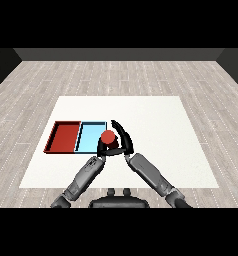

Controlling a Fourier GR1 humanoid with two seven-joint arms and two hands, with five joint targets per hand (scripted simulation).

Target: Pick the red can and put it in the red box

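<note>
The red can (108, 137) stands upright and shows against the right edge of the light blue tray (89, 136). My right hand (125, 143) comes in from the lower right and is curled round the can, fingers arching over its far side and thumb at its near side. My left hand (100, 150) sits just below and left of the can, close to it; whether it touches the can is hidden. The red tray (64, 136) lies to the left of the blue one, with nothing in it.
The two trays lie side by side at the left middle of the white table (161, 130). Both grey forearms cross the table's near part. Wooden floor surrounds the table.
</note>
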